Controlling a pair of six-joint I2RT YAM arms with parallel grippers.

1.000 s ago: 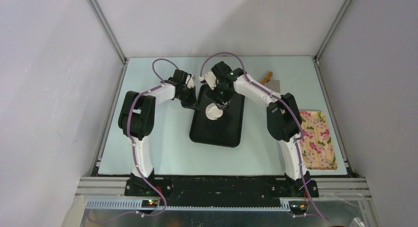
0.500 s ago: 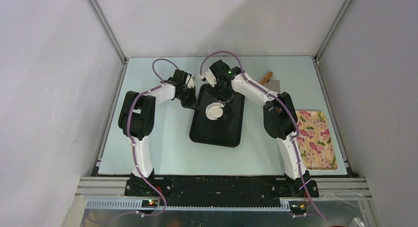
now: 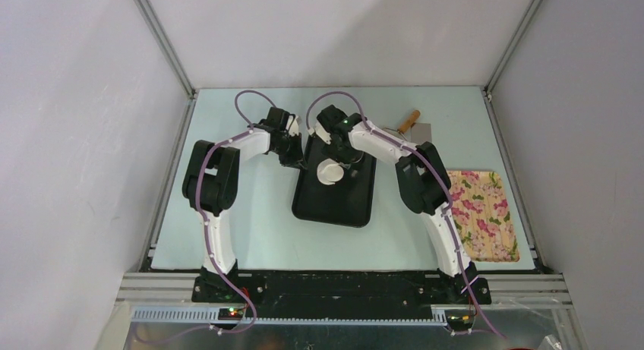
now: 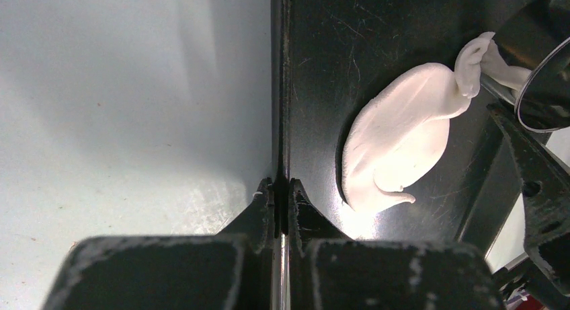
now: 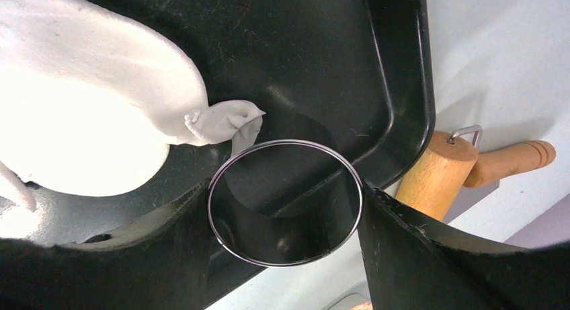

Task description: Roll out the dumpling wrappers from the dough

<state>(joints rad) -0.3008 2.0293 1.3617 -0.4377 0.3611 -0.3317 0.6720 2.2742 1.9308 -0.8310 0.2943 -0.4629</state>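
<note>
On black plastic tray (image 5: 322, 48), upper left of right-wrist view: flattened white dough sheet (image 5: 87, 115); strand stuck to round steel ring (image 5: 289, 246) pinched by right gripper (image 5: 286, 216); left gripper (image 4: 282, 189) clamps tray rim; best: centre ring, press straight.

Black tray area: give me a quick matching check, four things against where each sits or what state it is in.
Things:
1. dough
2. steel ring
3. rolling pin
4. left claw

Place or state:
a. shut on the rim of the black tray
b. lying flattened inside the tray
c. off the tray, on the table
d. gripped between the fingers of the right claw

Pairs: 1-b, 2-d, 3-c, 4-a.
</note>
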